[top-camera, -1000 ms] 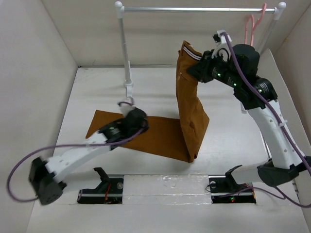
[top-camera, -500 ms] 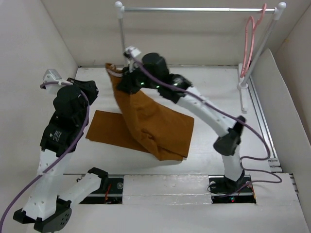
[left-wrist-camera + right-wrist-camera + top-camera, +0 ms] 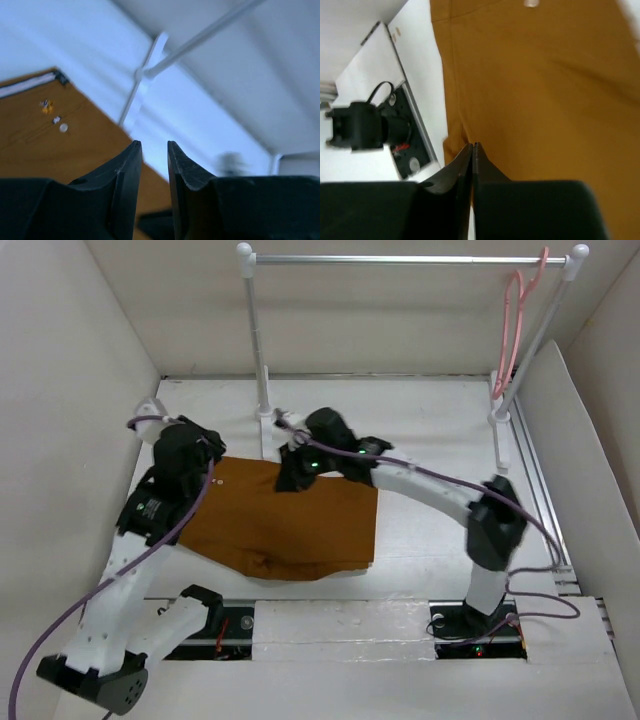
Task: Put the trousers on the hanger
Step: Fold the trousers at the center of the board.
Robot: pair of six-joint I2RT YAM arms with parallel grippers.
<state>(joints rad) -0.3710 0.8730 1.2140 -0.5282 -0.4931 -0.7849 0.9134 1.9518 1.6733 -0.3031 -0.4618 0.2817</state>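
Observation:
The rust-brown trousers [image 3: 290,525] lie folded flat on the white table. They fill the right wrist view [image 3: 545,90], and their waistband corner with white trim shows in the left wrist view [image 3: 50,145]. My left gripper [image 3: 207,453] hovers over their far left corner, its jaws [image 3: 154,142] a little apart with nothing between them. My right gripper [image 3: 288,478] is well above their far edge, its jaws [image 3: 472,145] pressed together with no cloth between them. The pink hanger [image 3: 515,320] hangs at the right end of the rail, far from both grippers.
The silver rail [image 3: 410,258] spans the back on two white posts; its left post [image 3: 262,370] stands just behind the trousers and shows in the left wrist view [image 3: 145,80]. White walls enclose the table. A black arm base [image 3: 365,127] sits at the near edge.
The trousers, held up by my right gripper half a second ago, now lie flat on the table. My right gripper has come down. My left gripper has risen over the trousers' left corner.

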